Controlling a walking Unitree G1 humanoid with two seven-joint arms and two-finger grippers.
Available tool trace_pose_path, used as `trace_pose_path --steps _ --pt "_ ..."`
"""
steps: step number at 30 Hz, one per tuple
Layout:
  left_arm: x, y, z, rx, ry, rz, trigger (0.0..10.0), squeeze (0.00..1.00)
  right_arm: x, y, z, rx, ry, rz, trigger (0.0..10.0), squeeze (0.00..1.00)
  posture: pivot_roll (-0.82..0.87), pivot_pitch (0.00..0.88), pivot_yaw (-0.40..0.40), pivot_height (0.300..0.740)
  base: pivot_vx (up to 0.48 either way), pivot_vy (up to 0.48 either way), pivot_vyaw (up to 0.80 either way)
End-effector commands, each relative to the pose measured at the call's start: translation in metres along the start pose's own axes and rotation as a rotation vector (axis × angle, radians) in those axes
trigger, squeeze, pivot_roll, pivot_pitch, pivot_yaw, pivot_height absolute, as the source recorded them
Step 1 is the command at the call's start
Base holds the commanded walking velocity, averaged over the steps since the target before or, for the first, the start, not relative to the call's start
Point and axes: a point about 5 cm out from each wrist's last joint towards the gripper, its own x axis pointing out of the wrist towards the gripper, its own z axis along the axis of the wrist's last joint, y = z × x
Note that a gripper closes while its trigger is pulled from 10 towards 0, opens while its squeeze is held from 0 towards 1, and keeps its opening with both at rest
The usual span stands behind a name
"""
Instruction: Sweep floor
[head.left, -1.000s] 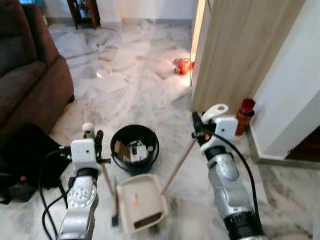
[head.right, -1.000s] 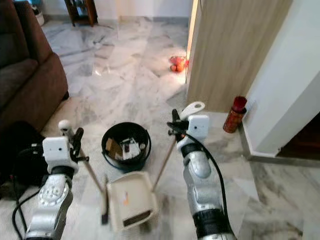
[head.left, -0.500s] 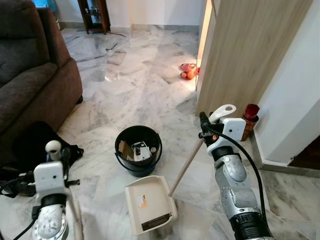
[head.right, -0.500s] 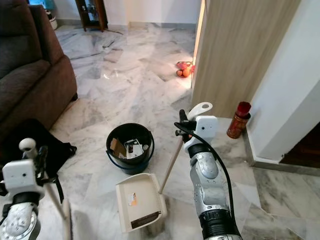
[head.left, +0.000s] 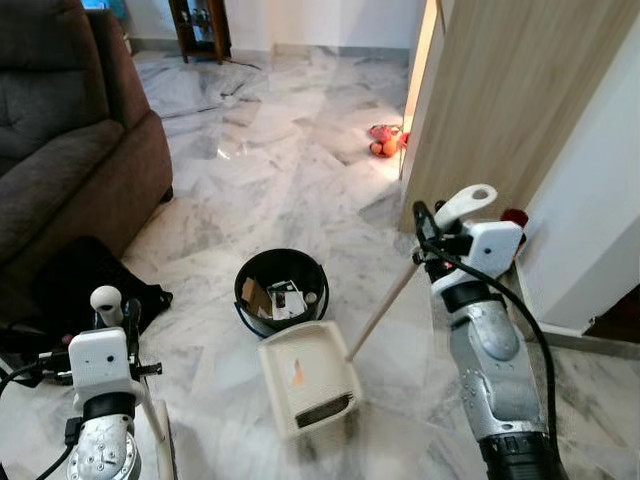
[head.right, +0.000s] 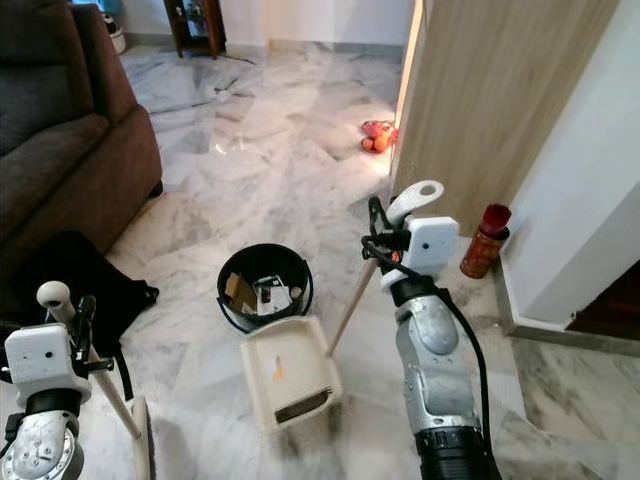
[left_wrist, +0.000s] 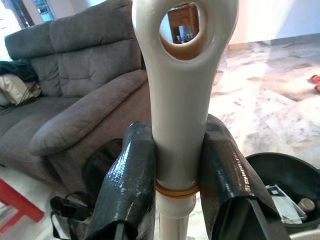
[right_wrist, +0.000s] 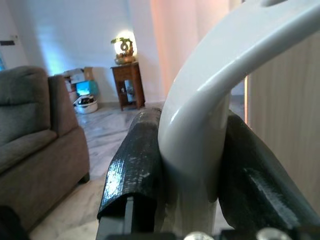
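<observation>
Your right pincer (head.right: 377, 243) is clamped on the looped white top of the dustpan handle (head.right: 352, 300), both black fingers (right_wrist: 134, 165) pressed against the plastic. From that grip the handle slants down and toward your left to the cream dustpan (head.right: 288, 372), which is held up off the marble floor (head.right: 250, 160) just in front of the black bucket (head.right: 264, 286), its far edge touching or nearly touching the bucket's near rim. The bucket already holds scraps of paper and litter.

Your left pincer (head.left: 118, 318) grips the broom handle (left_wrist: 183, 100) just below its eyelet, fingers tight on both sides. The stick runs down and toward the right from there; the broom head is near the bottom edge, well to the left of the dustpan.

The relation to mind: the dustpan's long axis points away from you toward the bucket, and the bucket lies straight beyond it. The right arm is the nearer one for tipping.
</observation>
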Motion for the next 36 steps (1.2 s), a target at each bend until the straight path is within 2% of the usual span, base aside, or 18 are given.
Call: trace_pose_path --steps 1,2,11,17,22,23,28,36 --pt "0.003 -0.001 0.004 0.022 -0.014 0.001 10.0 0.0 -0.002 0.004 0.022 0.003 -0.075 0.017 10.0 0.0 0.11 0.091 0.031 0.74 0.0 0.0 0.0" --pt "0.003 -0.002 0.003 0.02 -0.011 -0.004 10.0 0.0 -0.006 0.007 0.03 -0.008 -0.095 0.029 10.0 0.0 0.11 0.095 0.033 0.74 0.0 0.0 0.0" --pt "0.004 -0.004 0.002 0.015 -0.006 -0.017 10.0 0.0 -0.022 0.009 0.052 -0.045 -0.116 0.066 10.0 0.0 0.1 0.099 0.039 0.74 0.0 0.0 0.0" --pt "0.005 -0.007 0.002 0.008 -0.005 -0.025 10.0 0.0 -0.028 0.012 0.066 -0.014 -0.125 0.072 10.0 0.0 0.09 0.104 0.041 0.74 0.0 0.0 0.0" --pt "0.006 -0.009 0.002 0.004 -0.006 -0.028 10.0 0.0 -0.022 0.015 0.089 0.006 -0.184 0.066 10.0 0.0 0.09 0.104 0.043 0.74 0.0 0.0 0.0" --pt "0.008 -0.01 0.002 0.004 -0.006 -0.029 10.0 0.0 -0.016 0.019 0.098 0.027 -0.224 0.068 10.0 0.0 0.09 0.104 0.044 0.74 0.0 0.0 0.0" --pt "0.011 -0.018 0.005 0.011 -0.028 -0.057 10.0 0.0 -0.008 0.026 0.105 0.074 -0.264 0.059 10.0 0.0 0.1 0.103 0.045 0.74 0.0 0.0 0.0" --pt "0.013 -0.026 0.006 0.0 -0.034 -0.076 10.0 0.0 0.003 0.027 0.117 0.106 -0.316 0.019 10.0 0.0 0.1 0.106 0.048 0.74 0.0 0.0 0.0"
